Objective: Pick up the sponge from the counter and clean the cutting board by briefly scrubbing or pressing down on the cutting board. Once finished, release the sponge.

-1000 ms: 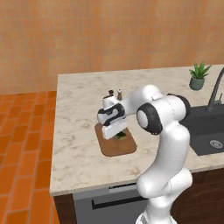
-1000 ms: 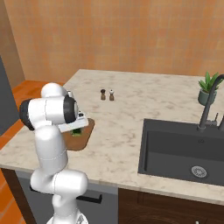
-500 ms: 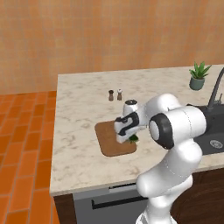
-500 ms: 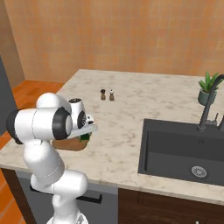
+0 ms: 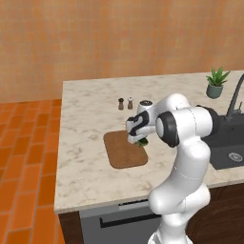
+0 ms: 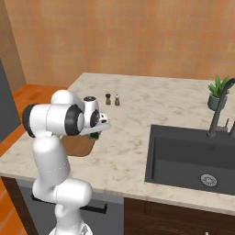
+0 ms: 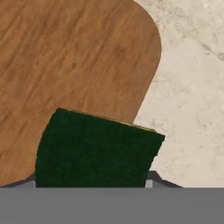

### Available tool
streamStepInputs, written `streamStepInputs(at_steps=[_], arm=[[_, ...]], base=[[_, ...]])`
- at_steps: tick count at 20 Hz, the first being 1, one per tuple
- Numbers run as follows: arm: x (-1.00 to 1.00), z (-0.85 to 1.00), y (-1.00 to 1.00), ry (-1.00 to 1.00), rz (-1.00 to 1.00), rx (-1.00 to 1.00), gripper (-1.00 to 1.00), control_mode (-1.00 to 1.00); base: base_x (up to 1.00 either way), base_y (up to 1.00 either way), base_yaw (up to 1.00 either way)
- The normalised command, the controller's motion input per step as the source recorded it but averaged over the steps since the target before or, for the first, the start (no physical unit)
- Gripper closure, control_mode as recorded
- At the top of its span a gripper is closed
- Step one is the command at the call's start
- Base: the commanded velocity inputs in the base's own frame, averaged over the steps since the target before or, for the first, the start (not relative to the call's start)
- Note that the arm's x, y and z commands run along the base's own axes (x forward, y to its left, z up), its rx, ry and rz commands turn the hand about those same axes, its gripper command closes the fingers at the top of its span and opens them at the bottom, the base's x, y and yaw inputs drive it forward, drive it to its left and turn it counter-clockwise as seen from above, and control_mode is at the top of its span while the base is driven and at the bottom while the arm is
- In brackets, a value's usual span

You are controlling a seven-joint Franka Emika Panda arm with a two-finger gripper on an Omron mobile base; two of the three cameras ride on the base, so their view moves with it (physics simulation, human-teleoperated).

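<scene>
Gripping the sponge (image 5: 140, 141), the gripper (image 5: 137, 139) hangs low over the right-hand edge of the cutting board (image 5: 125, 148), its jaws partly closed around the small dark green block. Reading the left base view from left to right: orange tiled floor (image 5: 26, 157), then the pale marbled counter (image 5: 86, 119), then the brown board lying flat on it, then the white arm bending down from the right with the sponge at its tip. Two small shakers (image 5: 126, 103) stand on the counter behind the board, well apart from it. Farther right sit a dark sink (image 5: 228, 147) and a potted plant (image 5: 216, 83).

From the hand view, the sponge's green face (image 7: 96, 148) covers the lower middle, with the board's wood grain (image 7: 70, 57) behind it and bare counter stone (image 7: 192, 96) to the right. The sponge straddles the board's right-hand edge (part of it appears to overhang the stone).

From the right base view, the gripper (image 6: 95, 130) is seen beyond the arm's elbow, with green showing beneath the hand, just above the board (image 6: 79, 144).

To do this step well, the sponge likely needs shifting leftward toward the board's middle, so its whole face lands on wood. Pressing should be straight down and gentle, keeping the sponge flat; a tilted press near the rim could slide it off the edge. Whether the sponge already touches the board cannot be told.
</scene>
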Motion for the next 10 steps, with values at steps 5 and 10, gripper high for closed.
streamStepInputs(at_steps=[5, 10], arm=[[0.92, 0.38, 0.00, 0.03, -0.14, 0.06, 1.00, -1.00], [0.18, -0.68, 0.35, 0.02, -0.04, 0.02, 1.00, -1.00]], base=[[0.00, 0.00, 0.00], [0.00, 0.00, 0.00]])
